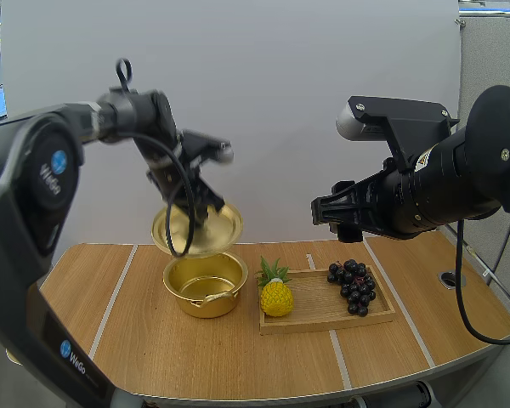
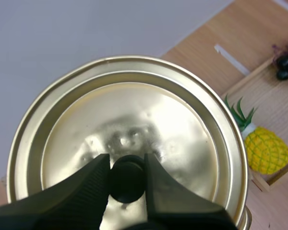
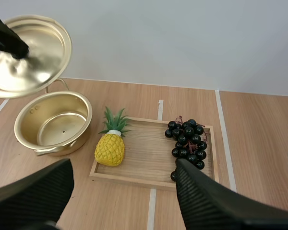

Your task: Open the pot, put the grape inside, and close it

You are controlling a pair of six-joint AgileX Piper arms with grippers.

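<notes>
Left gripper [image 2: 127, 167]: clamped on knob [image 2: 127, 184] of lid [image 2: 134, 110], lifted off pot [image 1: 202, 280] for loading. Right gripper [image 3: 122, 167]: spread apart, aimed at grapes [image 3: 187, 141], apparently for pickup.

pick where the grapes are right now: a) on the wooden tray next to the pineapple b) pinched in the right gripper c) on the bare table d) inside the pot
a: the grapes lie on the wooden tray beside the pineapple, and the open pot is empty.
</notes>
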